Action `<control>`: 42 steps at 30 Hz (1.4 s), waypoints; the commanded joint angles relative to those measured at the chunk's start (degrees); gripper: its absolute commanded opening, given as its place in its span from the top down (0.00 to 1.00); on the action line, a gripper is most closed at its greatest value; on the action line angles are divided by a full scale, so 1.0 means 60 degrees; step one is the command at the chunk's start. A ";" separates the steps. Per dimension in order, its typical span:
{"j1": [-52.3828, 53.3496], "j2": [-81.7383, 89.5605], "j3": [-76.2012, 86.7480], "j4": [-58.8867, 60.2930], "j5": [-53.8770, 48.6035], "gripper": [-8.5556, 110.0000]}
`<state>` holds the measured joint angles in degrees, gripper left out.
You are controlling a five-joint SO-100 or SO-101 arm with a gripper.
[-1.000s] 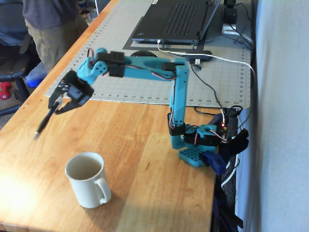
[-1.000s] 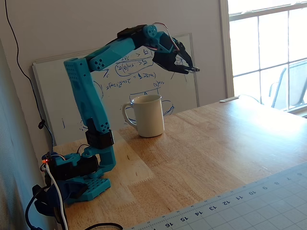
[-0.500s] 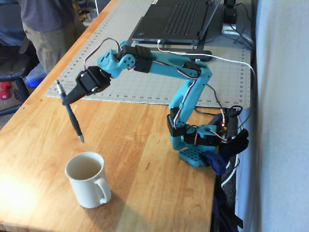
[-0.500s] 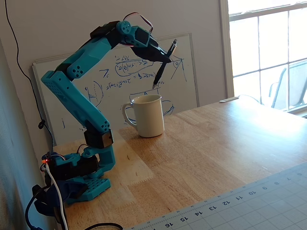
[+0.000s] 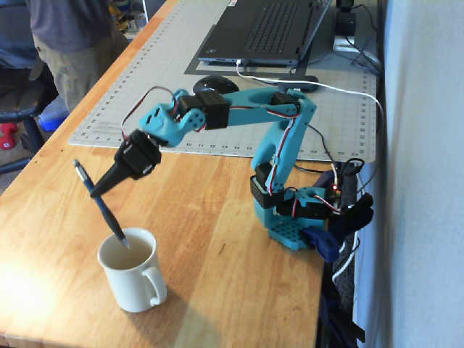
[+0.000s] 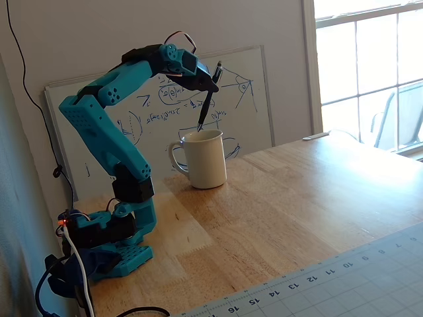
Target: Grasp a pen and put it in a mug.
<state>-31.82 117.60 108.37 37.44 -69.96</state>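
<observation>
- Both fixed views show the tool (image 5: 96,190) (image 6: 213,82) pinching the pen (image 5: 101,205) (image 6: 208,99) partway along its barrel.
- The pen hangs tilted, its tip just over the mug's (image 5: 134,279) (image 6: 205,160) open mouth.
- The mug stands upright near the wooden tabletop's (image 5: 217,239) edge.

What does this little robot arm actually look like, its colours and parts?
The arm is made of bright teal plastic links with black motor blocks at the joints. Thin red, white and black wires loop along it. Its gripper is black and tapers to a point. The perforated teal base shows a small red light.
</observation>
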 commanded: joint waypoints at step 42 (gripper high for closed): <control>-0.0103 0.4072 0.5010 -0.1860 -0.2769 0.71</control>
<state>-34.45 137.29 139.13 27.07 -87.01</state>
